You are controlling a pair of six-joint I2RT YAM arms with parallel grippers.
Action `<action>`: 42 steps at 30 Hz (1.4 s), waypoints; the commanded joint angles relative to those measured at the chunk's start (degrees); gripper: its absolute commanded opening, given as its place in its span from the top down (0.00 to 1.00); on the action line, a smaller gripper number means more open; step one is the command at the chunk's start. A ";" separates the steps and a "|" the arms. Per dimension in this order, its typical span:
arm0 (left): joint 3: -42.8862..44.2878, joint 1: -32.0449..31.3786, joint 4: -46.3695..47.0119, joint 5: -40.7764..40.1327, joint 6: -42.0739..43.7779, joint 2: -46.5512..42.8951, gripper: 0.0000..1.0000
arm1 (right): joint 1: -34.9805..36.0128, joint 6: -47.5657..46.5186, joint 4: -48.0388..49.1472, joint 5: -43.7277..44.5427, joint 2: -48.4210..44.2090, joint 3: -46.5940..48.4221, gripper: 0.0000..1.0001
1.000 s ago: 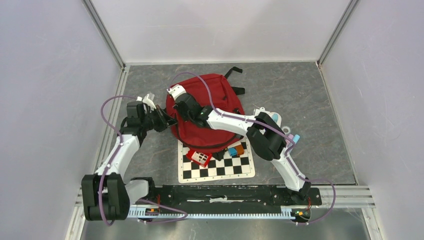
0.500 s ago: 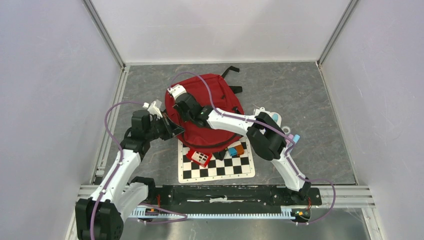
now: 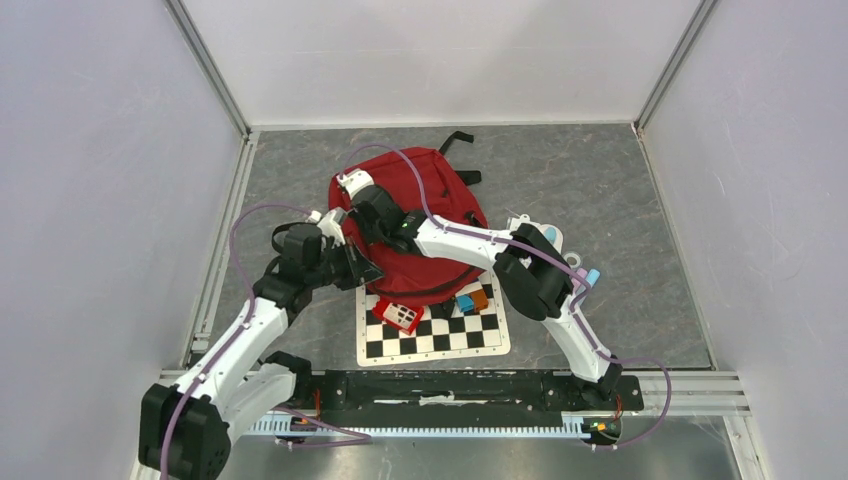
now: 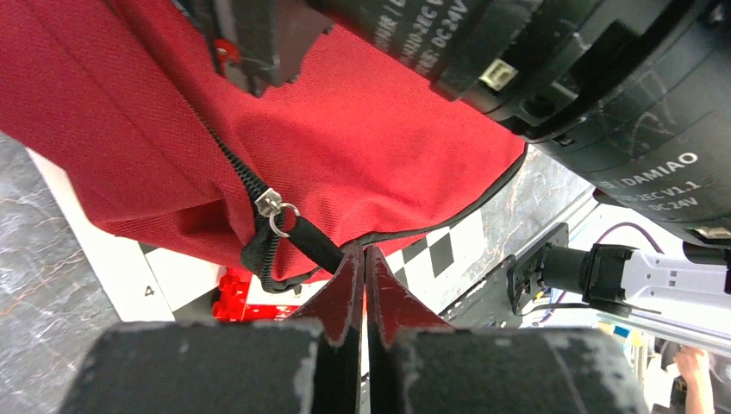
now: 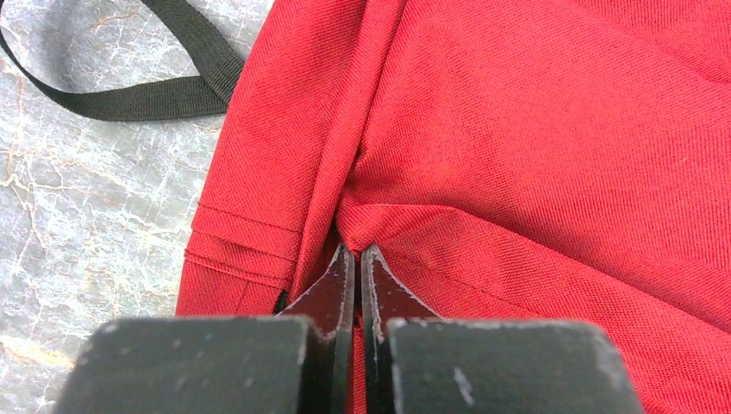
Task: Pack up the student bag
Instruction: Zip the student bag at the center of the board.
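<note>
Nearest you, the checkered mat [image 3: 440, 338] lies on the counter [image 3: 600, 200]. A red block [image 3: 398, 316] sits on it, and a blue block [image 3: 465, 302] and an orange block [image 3: 481, 297] sit at its far edge, right against the student bag [image 3: 445, 190]. None of these is packed, so you look to be at the opening step, working the zipper before anything goes in.

Your left end effector [image 4: 364, 255] is pinched fully together on the black zipper pull [image 4: 312, 244]. The pull runs from the silver slider [image 4: 269, 203] to the fingertips at the bag's near-left side, just over the mat's corner. Beyond it, your right end effector [image 5: 353, 254] is likewise closed tight, nipping a fold of red fabric beside a seam toward the bag's left.

The bag lies flat mid-counter with its near edge overlapping the mat, and a black strap [image 3: 460, 140] trails off its far side.

Next, I judge, you should draw the pull along the line of the zipper teeth [image 4: 228, 155] with the right end effector bracing the cloth. Pull off-axis and the slider may jam, or the soft bag may drag over the blocks.
</note>
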 commanded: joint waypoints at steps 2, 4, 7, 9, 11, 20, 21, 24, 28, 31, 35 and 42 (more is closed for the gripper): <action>0.58 -4.23 1.96 5.78 -5.55 -0.10 0.98 | -1.47 0.58 4.61 -0.18 -2.14 2.28 1.00; 1.30 -4.19 1.24 4.33 -5.83 -0.52 0.98 | -1.68 0.30 3.96 -1.12 -4.16 1.28 0.92; 1.88 -4.24 0.50 1.97 -7.16 -1.20 0.98 | -2.38 -0.85 2.20 -2.49 -8.94 -1.57 0.59; 2.19 -4.21 0.00 0.65 -8.10 -1.43 0.98 | -3.10 -1.27 -0.18 -3.36 -12.70 -3.95 0.34; 2.70 -4.24 -0.58 -0.55 -8.71 -1.71 0.98 | -3.85 -2.01 -2.20 -3.16 -17.13 -8.09 0.21; 5.29 -4.12 -4.45 -3.54 -10.80 -3.63 0.98 | -5.89 -6.96 -3.12 -3.99 -40.07 -34.50 0.14; 5.55 -4.08 -5.05 -3.94 -11.09 -3.54 0.98 | -5.89 -7.93 -1.60 -6.35 -43.11 -37.96 0.14; 6.19 -4.07 -5.69 -4.55 -11.93 -3.47 0.98 | -5.56 -11.54 3.62 -13.82 -51.04 -47.50 0.14; 8.08 -3.98 -5.93 -5.49 -12.69 -2.87 0.98 | -2.03 -15.38 8.11 -17.11 -57.11 -54.94 0.12; 10.22 -3.90 -6.48 -5.91 -12.49 -1.95 0.98 | 3.65 -17.12 8.12 -12.29 -57.70 -55.91 0.12; 12.50 -3.82 -8.32 -6.36 -11.33 -1.01 0.98 | 8.30 -18.53 10.20 -6.49 -55.74 -56.07 0.12; 13.59 -3.81 -10.33 -7.09 -11.12 -1.49 0.98 | 10.10 -21.62 11.25 -2.43 -49.72 -52.17 0.12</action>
